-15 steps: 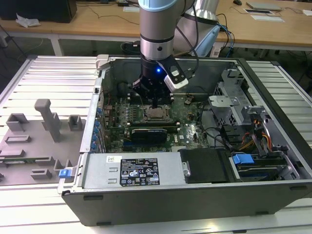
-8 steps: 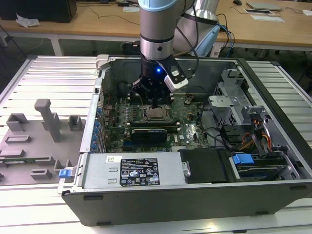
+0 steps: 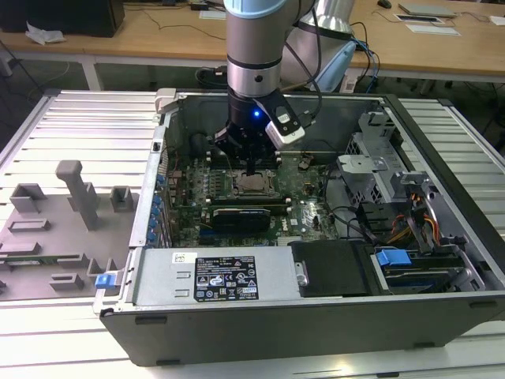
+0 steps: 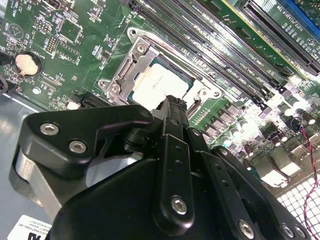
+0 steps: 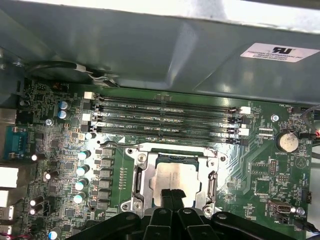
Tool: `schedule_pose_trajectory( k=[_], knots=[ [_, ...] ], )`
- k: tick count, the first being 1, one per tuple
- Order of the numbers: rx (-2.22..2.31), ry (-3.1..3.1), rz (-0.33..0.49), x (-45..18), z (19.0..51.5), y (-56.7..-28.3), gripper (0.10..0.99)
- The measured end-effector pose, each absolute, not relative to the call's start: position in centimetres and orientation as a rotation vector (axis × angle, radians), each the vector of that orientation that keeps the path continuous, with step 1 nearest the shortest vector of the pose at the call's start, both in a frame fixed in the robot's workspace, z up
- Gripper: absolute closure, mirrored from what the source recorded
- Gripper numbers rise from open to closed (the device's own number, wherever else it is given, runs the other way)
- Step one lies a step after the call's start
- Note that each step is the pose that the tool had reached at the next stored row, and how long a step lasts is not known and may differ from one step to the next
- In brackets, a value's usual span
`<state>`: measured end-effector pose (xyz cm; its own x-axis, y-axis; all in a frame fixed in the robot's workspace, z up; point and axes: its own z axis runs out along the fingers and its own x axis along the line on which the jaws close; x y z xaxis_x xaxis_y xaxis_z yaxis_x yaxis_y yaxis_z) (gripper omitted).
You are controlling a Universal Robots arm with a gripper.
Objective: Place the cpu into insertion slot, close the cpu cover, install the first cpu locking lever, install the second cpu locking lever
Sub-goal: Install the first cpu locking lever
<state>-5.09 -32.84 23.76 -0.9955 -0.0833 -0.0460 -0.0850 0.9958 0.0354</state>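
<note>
On the exterior view's left, a grey fixture block (image 3: 67,213) lies on the ribbed bench (image 3: 87,118) (image 3: 442,118), at nine o'clock of the open computer case. At six o'clock of the green board, a sticker (image 3: 225,276) on the case's metal shroud carries print too small to read.

The pincer (image 3: 251,167) stands over the middle of the board. Its tips are closed together with nothing seen between them, right above the cpu (image 3: 254,185). Whether they touch it cannot be told.

In the second wrist view a white label (image 4: 32,227) is cut off by the picture's edge. The cpu (image 4: 160,85) lies beyond the pincer (image 4: 172,102), framed by the silver cpu cover (image 4: 125,70).

In the first wrist view the cpu (image 5: 172,175) sits in the insertion slot (image 5: 175,157), whose dark rim shows between the chip and the memory slots (image 5: 165,120). The cpu cover (image 5: 141,175) lies flat around the chip. The pincer (image 5: 172,192) hides the socket's near edge. A white sticker (image 5: 280,51) on the case wall cannot be read.
</note>
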Motion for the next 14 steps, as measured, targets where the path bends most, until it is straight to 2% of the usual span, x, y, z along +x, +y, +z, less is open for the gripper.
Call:
schedule_pose_trajectory(
  k=[14],
  knots=[
    [-0.131, 3.094, 0.058, -6.2, 24.5, -32.8, 0.980]
  ],
)
